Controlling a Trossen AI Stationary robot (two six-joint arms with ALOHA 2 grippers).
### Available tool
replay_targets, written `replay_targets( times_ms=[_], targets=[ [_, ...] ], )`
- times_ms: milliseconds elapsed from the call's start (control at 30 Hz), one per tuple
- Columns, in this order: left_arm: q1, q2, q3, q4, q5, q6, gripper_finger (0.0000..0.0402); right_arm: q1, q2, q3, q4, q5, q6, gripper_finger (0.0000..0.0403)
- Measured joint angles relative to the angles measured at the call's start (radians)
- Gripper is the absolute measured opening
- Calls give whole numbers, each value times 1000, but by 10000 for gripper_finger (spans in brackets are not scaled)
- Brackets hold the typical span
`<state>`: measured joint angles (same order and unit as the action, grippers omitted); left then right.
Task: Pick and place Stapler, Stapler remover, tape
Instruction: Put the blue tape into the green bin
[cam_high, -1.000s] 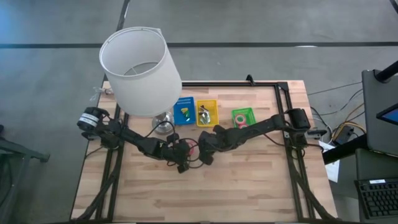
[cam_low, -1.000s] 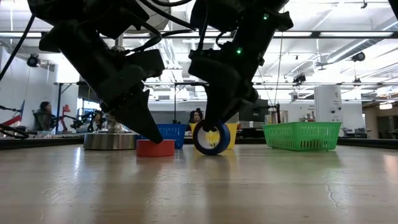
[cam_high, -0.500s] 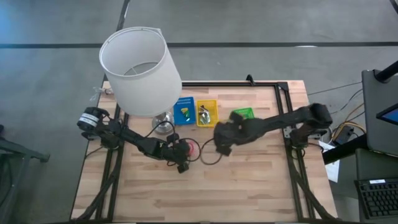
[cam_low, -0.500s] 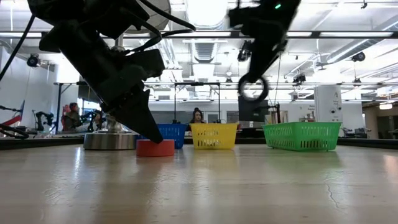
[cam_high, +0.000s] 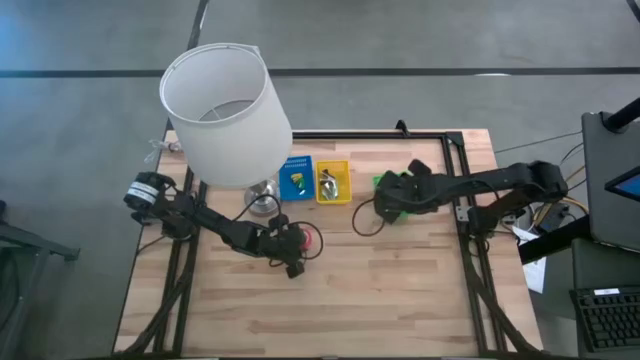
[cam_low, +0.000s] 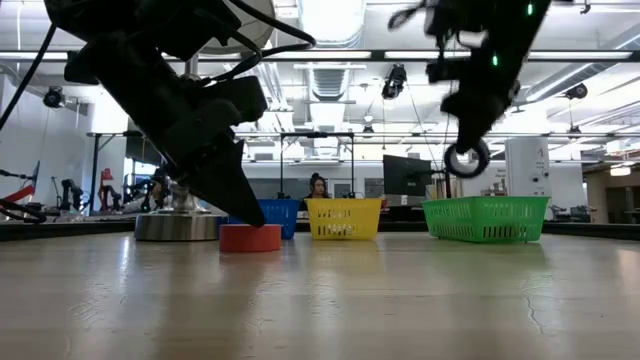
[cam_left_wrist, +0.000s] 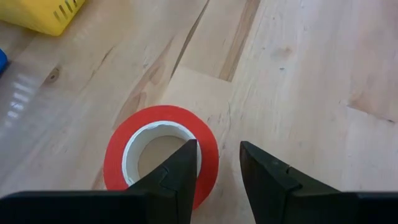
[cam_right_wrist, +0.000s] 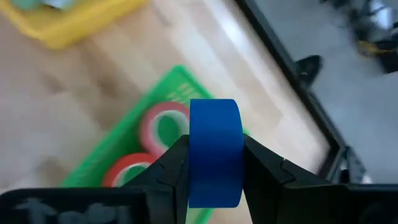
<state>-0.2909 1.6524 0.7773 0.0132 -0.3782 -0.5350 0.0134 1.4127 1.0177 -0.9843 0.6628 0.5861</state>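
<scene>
1. Progress, judged from how things lie: two red-pink tape rolls (cam_right_wrist: 163, 127) already sit in the green basket (cam_high: 393, 187). A silvery piece, prob. the staple remover (cam_high: 327, 184), lies in the yellow basket (cam_high: 333, 182); small coloured bits in the blue basket (cam_high: 296, 178). No stapler clearly visible.
2. Left to do: a blue tape roll (cam_right_wrist: 214, 151) is in the air and a red tape roll (cam_left_wrist: 163, 154) lies flat on the table (cam_high: 400, 290).
3. Right gripper (cam_high: 385, 205) clamps the blue roll on edge, raised above the table, at the green basket's near edge; wrist view shows the basket just beyond the roll. Drop looks close.
4. Left gripper (cam_left_wrist: 219, 165) is low at the table, fingers narrowly parted, straddling the red roll's wall: one finger inside the pale core, one outside. Not yet closed on it, as far as I can tell.
5. A lamp (cam_high: 222, 110) stands at the table's back left, near the blue basket.
</scene>
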Motion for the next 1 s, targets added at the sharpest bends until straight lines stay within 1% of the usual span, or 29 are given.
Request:
replay_targets(
  times_ms=[67, 167, 233, 333, 433, 533, 767, 900, 1000],
  targets=[
    [0, 0, 0, 2, 0, 3, 124, -25, -5, -61, 72, 28, -59, 105],
    [0, 0, 0, 3, 0, 14, 124, -43, 4, -146, 188, 26, -171, 105],
    [0, 0, 0, 3, 0, 15, 124, -47, 10, -183, 266, 21, -214, 106],
    [1, 0, 0, 3, 0, 20, 124, -47, 15, -222, 319, 21, -263, 107],
    [1, 0, 0, 3, 0, 30, 124, -50, 16, -231, 322, 31, -276, 119],
    [1, 0, 0, 3, 0, 30, 124, -55, 16, -231, 326, 61, -249, 143],
    [1, 0, 0, 3, 0, 30, 124, -53, 16, -228, 333, 64, -260, 199],
    [1, 0, 0, 3, 0, 30, 124, -49, 15, -212, 328, 63, -261, 216],
    [1, 0, 0, 3, 0, 30, 124, -46, 14, -161, 282, 43, -261, 222]
  ],
)
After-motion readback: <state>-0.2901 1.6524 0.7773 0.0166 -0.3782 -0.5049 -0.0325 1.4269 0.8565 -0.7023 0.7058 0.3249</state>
